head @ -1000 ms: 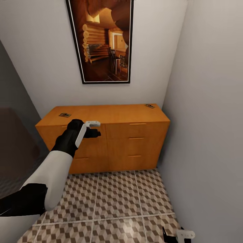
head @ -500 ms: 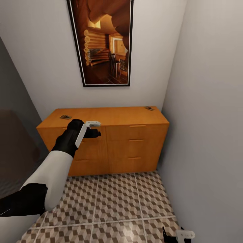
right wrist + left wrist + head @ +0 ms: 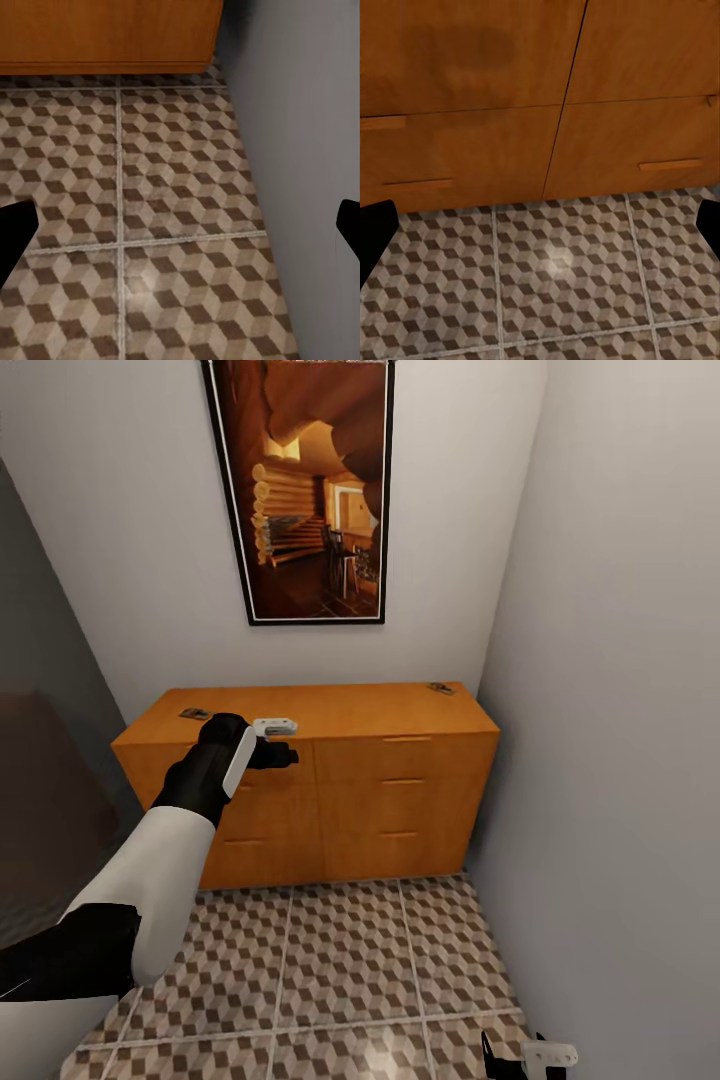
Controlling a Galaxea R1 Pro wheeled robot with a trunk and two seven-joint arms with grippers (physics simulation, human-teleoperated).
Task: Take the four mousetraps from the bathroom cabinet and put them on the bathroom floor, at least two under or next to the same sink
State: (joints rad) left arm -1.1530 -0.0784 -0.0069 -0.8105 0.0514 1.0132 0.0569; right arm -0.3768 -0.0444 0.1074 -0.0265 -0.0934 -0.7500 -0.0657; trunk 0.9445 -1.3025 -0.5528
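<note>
Nearest, the right gripper (image 3: 535, 1058) hangs low beside the grey wall, its jaws spread wide over the cube-patterned brown and beige tiled bathroom floor (image 3: 340, 970); further on, the left gripper (image 3: 275, 742) is raised before the low orange-brown wooden cabinet (image 3: 400, 790), jaws likewise spread and holding nothing; on the cabinet top lie two tiny dark flat mousetraps, one near the left end (image 3: 194, 713), one at the far right corner (image 3: 440, 687). A risk: such thin plates could slip from the fingers or be pushed off the back edge if approached too steeply.
</note>
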